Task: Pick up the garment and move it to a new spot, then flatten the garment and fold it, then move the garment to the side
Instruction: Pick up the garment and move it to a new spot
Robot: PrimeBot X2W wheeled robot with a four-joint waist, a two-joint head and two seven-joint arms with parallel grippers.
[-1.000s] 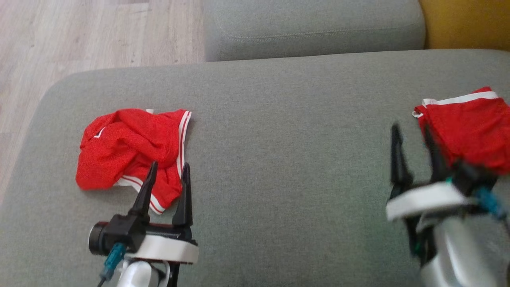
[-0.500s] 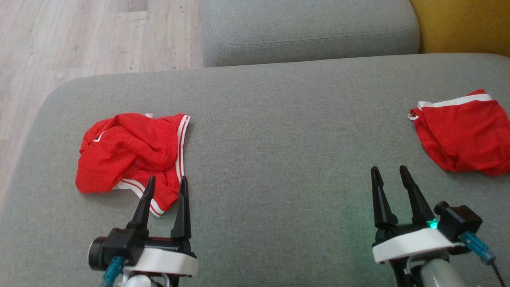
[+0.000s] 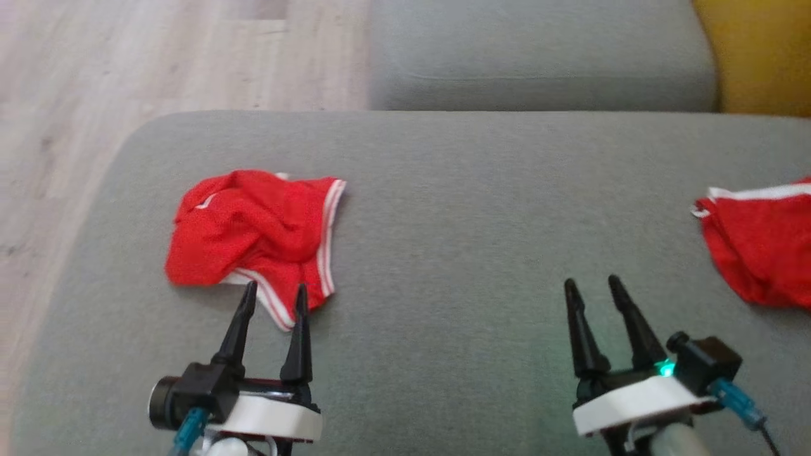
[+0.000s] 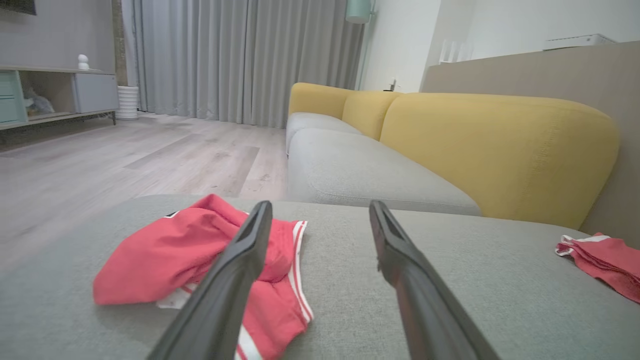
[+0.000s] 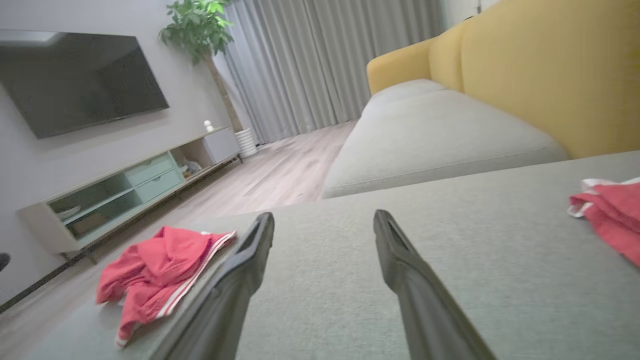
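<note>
Both hands are standing wide and empty along the bottom of the frame. The left hand (image 3: 275, 288) is lining up with the near hem of the crumpled red shorts (image 3: 253, 221), which are lying centre-left on the grey sofa seat (image 3: 475, 209). The right hand (image 3: 592, 282) is hovering over bare cushion, lower right. The danger as I'm reading it is pinching just one layer, so the bundle drags and twists. A shove could also be sliding it leftward toward the floor (image 3: 76, 95). The second red garment (image 3: 760, 253) at the right edge is inviting a mix-up.
</note>
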